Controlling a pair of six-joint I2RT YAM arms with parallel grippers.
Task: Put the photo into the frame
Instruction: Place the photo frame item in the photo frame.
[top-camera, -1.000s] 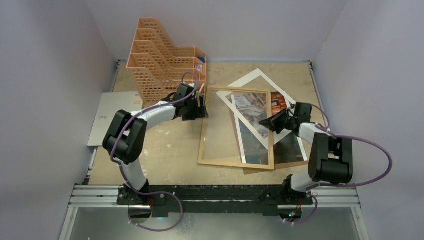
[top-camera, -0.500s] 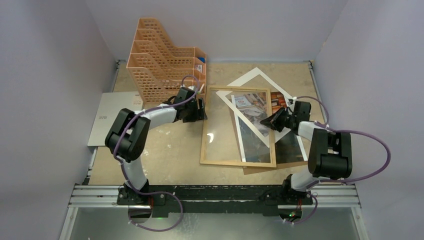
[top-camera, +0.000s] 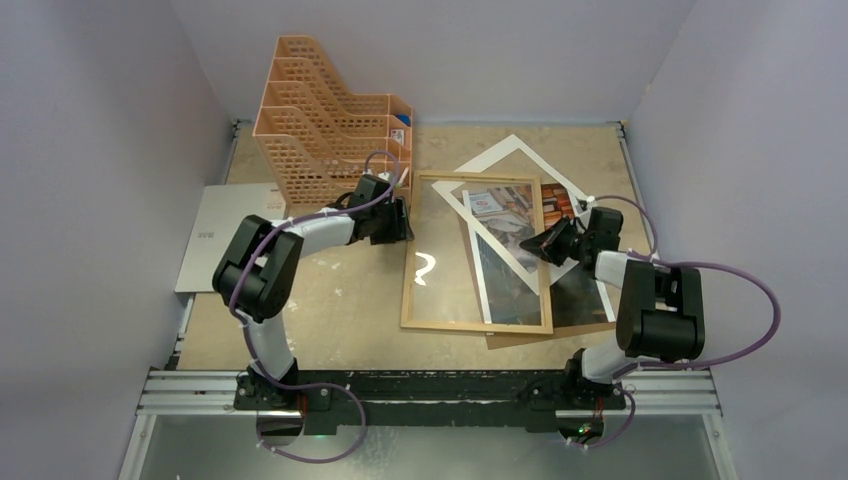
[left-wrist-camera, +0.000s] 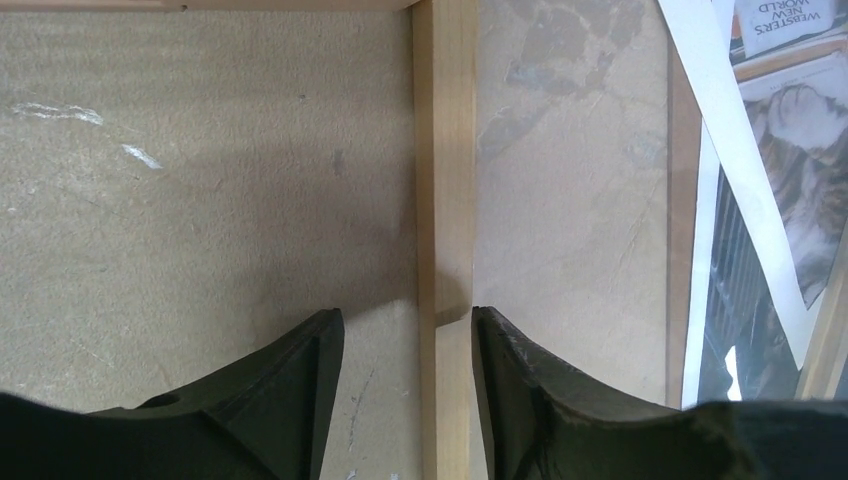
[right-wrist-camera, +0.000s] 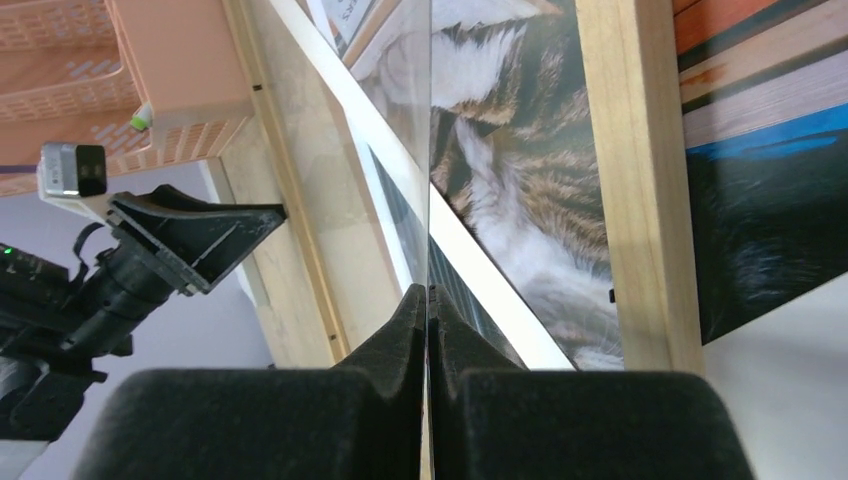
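1. Although the photo (top-camera: 560, 203) lay flat on the table (top-camera: 340, 300), it sat crooked to the frame. Its cat and books showed through the glass, while its far white corner and its right side stuck out past the frame's far and right rails.
2. The frame (top-camera: 475, 327), thin light wood around a clear pane, lay right of the table's middle on top of the photo. A bright glint sat on the glass near the left rail.
3. The left gripper (top-camera: 403, 220) was at the far part of the frame's left rail. In its wrist view the fingers were spread and straddled the wooden rail (left-wrist-camera: 445, 200). The finger on the glass side was right at the rail's edge, and the other stood apart from it over bare table.
4. The right gripper (top-camera: 530, 243) was at the frame's right rail, above the photo, with its fingers pressed together (right-wrist-camera: 429, 290). A thin line, seemingly the pane's edge, ran up from the tips. Whether it was nipped between them could not be told.
5. A brown backing board (top-camera: 530, 338) lay beneath the photo and frame, showing past the frame's near right corner.
6. An orange lattice file organizer (top-camera: 320, 120) stood at the far left, just beyond the left gripper.
7. A grey sheet (top-camera: 215, 230) lay at the table's left edge, well apart from the frame.
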